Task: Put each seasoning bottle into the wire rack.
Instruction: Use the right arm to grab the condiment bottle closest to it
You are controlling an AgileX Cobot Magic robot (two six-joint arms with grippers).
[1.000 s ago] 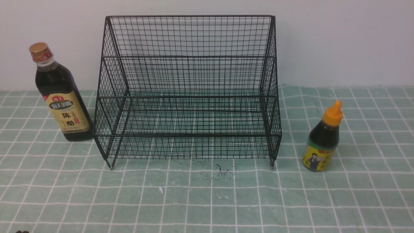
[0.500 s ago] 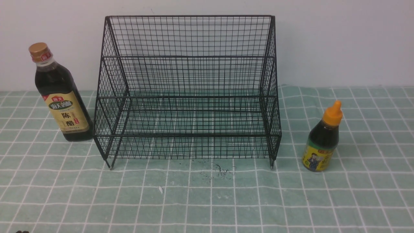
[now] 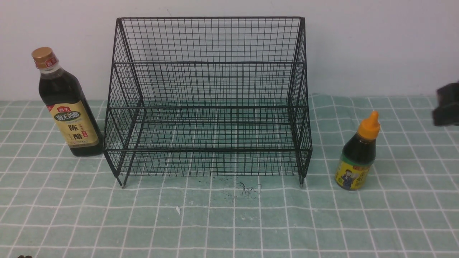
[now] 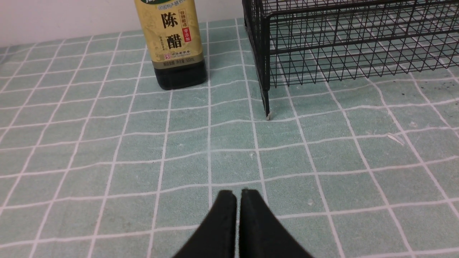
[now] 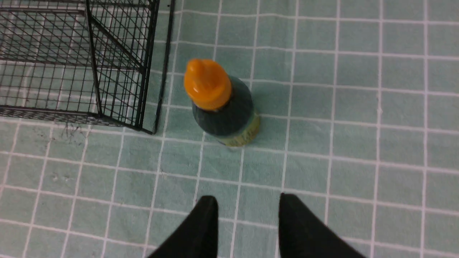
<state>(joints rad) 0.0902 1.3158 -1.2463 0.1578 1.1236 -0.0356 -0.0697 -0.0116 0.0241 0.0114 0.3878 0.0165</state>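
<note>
Short bottle stands just ahead of the parted right end effector.

Soft, even light throughout, with no hard shadows; only a faint one lies beside the short bottle, seen from the right wrist. Small glare spot on its orange cap. Right arm at the front view's edge is smeared by motion blur. Rack wires sharp.

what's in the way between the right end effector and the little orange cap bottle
Nothing visible. Only bare checked cloth lies between the open right end effector and the orange-capped bottle. The wire rack has its mesh side beside the bottle, not between them.
</note>
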